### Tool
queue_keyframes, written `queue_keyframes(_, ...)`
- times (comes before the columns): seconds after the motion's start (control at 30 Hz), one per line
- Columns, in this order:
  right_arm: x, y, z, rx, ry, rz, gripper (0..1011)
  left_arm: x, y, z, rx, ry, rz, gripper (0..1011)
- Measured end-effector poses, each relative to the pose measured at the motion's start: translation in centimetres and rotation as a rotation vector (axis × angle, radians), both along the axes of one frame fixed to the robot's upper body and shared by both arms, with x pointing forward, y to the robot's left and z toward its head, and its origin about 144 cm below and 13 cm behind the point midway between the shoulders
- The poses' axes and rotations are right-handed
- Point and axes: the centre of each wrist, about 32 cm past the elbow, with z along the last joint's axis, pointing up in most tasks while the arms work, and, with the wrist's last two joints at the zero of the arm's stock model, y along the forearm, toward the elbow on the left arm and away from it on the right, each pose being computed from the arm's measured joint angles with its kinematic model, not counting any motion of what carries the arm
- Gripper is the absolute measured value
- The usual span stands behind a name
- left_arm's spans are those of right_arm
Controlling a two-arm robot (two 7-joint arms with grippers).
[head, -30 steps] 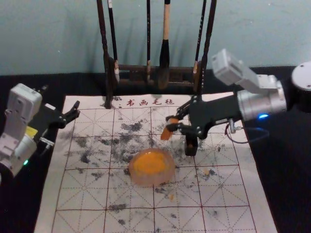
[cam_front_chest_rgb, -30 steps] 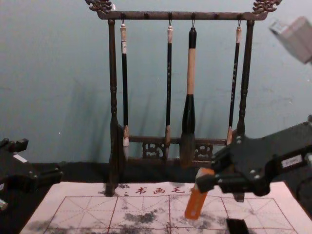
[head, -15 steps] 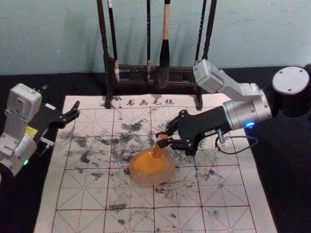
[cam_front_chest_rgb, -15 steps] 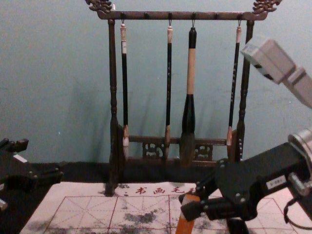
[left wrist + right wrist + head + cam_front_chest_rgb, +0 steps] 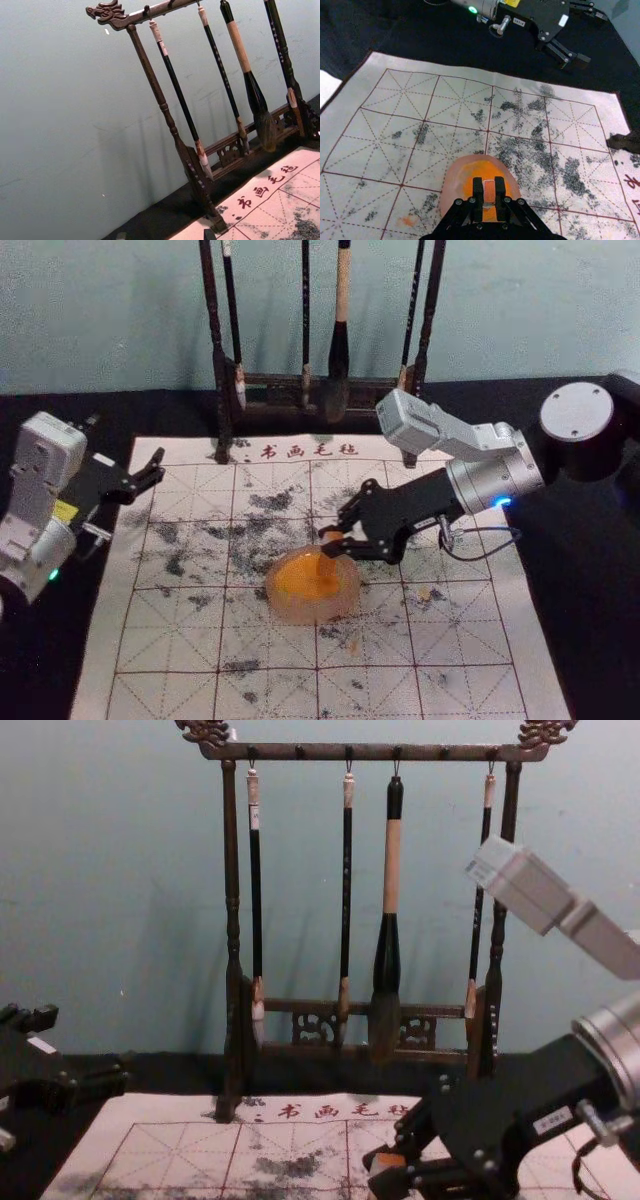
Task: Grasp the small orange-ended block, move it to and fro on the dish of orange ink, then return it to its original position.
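1. Right gripper (image 5: 328,542), above the dish at its right far side: the two fingers are closed on the block (image 5: 489,191), one pad against each flank near its upper end.
2. Block: long axis nearly upright, slightly tilted, running down from the fingertips toward the ink. Its lower end appears to meet the orange ink (image 5: 293,580); the depth of contact cannot be told.
3. Governing relation: the dish (image 5: 300,613) lies directly beneath the block, which stands right of the dish's middle and toward the far rim. The wider ink surface therefore extends leftward and toward the robot; a to-and-fro stroke should favour that direction, lest the block strike the wall.
4. Stage, as judged: grasp made, inking at or near its start, return outstanding.
5. Sheet (image 5: 170,665): gridded and spotted with dark marks, it bears the dish.
6. Left gripper (image 5: 84,1046): idle at the sheet's left side, fingers apart, farther from the dish than the right.
7. Comparison of views: the head view gives the block's length against the ink; the right wrist view foreshortens that length but displays both pads flanking the upper end.
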Motion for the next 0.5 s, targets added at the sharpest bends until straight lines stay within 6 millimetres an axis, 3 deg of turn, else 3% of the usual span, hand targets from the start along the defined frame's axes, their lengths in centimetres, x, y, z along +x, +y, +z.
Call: queue_keyframes(0.5, 1.03, 0.92, 0.08, -0.017, -0.029, 0.013, 133, 0.0, 0.0, 0.0, 0.0, 0.0, 0.0, 1001)
